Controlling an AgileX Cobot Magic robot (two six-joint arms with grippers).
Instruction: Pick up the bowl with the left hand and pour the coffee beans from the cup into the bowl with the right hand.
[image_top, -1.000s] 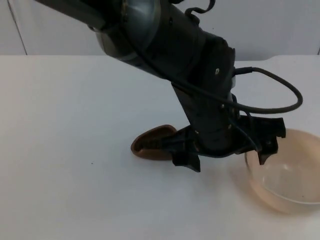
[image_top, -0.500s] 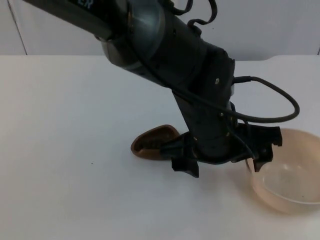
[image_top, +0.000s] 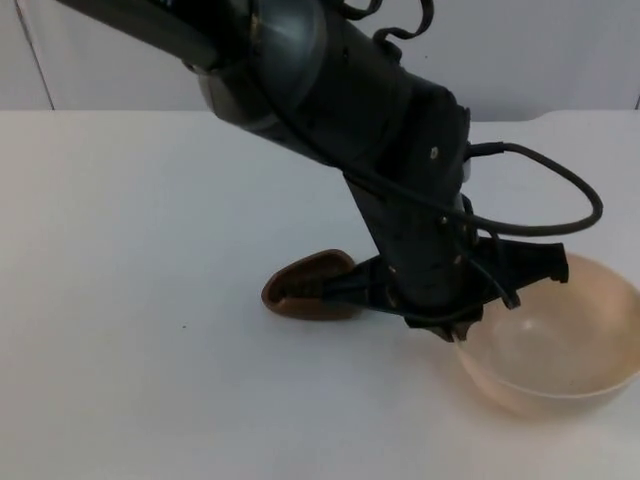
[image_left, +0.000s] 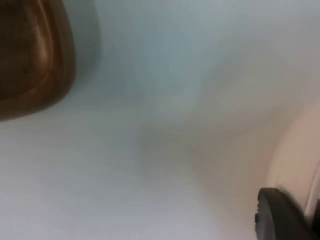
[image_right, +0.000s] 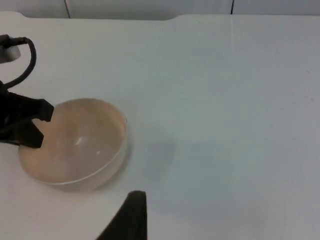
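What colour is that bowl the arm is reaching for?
The bowl is a pale, see-through peach; the right wrist view shows it best.

Left arm (image_top: 330, 110) comes in from 11 o'clock in the top view, reaching across toward 4 o'clock, wrist pitched steeply down. Left gripper (image_top: 490, 300) low over the table, fingers closed on a rim. One black left fingertip (image_left: 280, 220) shows in the left wrist view. Right fingertip (image_right: 127, 220) shows in the right wrist view; right arm waits.
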